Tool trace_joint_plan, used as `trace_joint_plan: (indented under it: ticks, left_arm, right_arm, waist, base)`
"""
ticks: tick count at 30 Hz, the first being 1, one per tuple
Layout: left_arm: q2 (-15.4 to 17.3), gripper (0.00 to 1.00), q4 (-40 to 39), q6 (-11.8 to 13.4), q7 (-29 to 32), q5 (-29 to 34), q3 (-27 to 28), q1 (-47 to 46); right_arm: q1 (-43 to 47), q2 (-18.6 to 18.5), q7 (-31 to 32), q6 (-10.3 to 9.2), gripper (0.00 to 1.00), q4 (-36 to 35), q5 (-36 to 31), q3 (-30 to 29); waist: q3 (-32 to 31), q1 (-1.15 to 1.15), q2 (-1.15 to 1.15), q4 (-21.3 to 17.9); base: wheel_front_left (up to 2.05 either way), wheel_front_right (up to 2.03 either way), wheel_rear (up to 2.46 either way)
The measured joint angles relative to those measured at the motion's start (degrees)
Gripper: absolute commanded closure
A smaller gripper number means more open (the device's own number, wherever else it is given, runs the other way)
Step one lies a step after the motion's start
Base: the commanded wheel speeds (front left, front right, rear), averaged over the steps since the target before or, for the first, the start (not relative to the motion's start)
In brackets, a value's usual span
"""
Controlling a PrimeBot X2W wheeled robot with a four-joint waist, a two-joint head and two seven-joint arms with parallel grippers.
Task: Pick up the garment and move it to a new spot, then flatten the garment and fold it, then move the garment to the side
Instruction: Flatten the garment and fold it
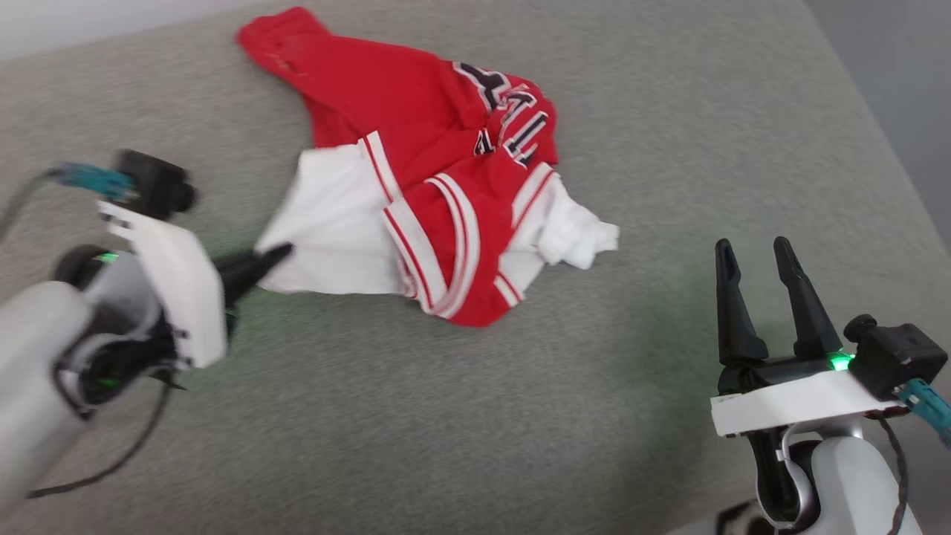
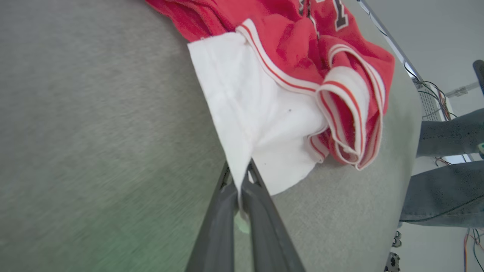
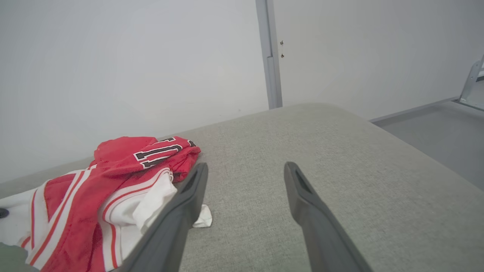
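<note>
The left gripper point(image 1: 276, 254) point(image 2: 242, 177) has its two dark fingers pressed together on the edge of the white sleeve point(image 1: 327, 223) point(image 2: 245, 113). A thin fold of cloth runs down between them, and the tips sit low, just above the grey surface point(image 1: 446, 416). The rest of the shirt point(image 1: 446, 171) point(image 2: 295, 49) lies crumpled beyond the fingertips. First comes the white sleeve, then striped trim, then bunched red cloth with part of the black lettering showing at the far end. Behind the gripper, the white wrist block and pale forearm slope back and away from the shirt, with a cable hanging under them. This arm is a little blurred.

The right gripper point(image 1: 754, 249) point(image 3: 245, 170) stands with its fingers spread wide, holding and touching nothing. It is above bare surface, with its fingers pointing away from the robot. The shirt point(image 3: 75, 189) lies off to its left. A second white sleeve end lies close to its left finger, though I cannot tell whether they touch. Its wrist is nearly level behind it, a green light glowing at the base of the fingers.

Past the edge of the surface, beyond the shirt from the left gripper, a person's legs point(image 2: 446, 189) in grey trousers are visible.
</note>
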Motion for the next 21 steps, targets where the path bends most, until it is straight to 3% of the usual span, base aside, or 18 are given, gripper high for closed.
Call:
trace_joint_plan:
  ticks: [5, 10, 14, 19, 20, 21]
  left_arm:
    - [6.24, 1.0, -0.9, 0.0, -3.67, -3.08, 1.78, 2.06]
    - [10.87, 1.0, 4.09, 0.0, -7.47, -3.58, 1.92, 5.94]
    - [9.92, 1.0, 10.18, 0.01, -10.2, -1.31, 0.51, 8.33]
    - [4.94, 1.0, 15.07, 0.01, -14.74, -1.55, 0.58, 9.31]
    - [4.26, 0.93, 15.74, 0.01, -15.85, -1.47, 0.64, 9.33]
    - [3.64, 0.71, 16.07, 0.01, -16.9, -1.02, 0.59, 9.32]
  right_arm:
    - [-0.52, 0.01, 0.0, 0.0, 0.0, 0.99, -1.37, -0.09]
    - [-0.76, 0.01, 0.0, 0.0, 0.0, 1.88, -3.07, 0.01]
    - [-0.97, 0.02, 0.0, 0.0, 0.0, 2.66, -4.81, -0.08]
    - [-1.14, 0.01, 0.0, 0.0, 0.0, 3.24, -6.76, -0.07]
    - [-1.15, 0.0, 0.0, 0.0, 0.0, 3.36, -7.36, 0.09]
    - [-1.15, 0.01, 0.0, 0.0, 0.0, 3.61, -8.13, 0.26]
  waist:
    - [-1.13, 0.0, 0.0, 3.5]
    - [-2.22, 0.0, 0.0, 6.68]
    - [-2.99, 0.0, 0.0, 8.56]
    - [-3.77, 0.0, 0.0, 9.91]
    - [-3.89, 0.0, 0.0, 10.09]
    - [-4.05, 0.0, 0.0, 10.25]
  base:
    - [0.0, 0.0, 0.0]
    - [0.0, 0.0, 0.0]
    - [0.0, 0.0, 0.0]
    - [0.0, 0.0, 0.0]
    - [0.0, 0.0, 0.0]
    - [0.0, 0.0, 0.0]
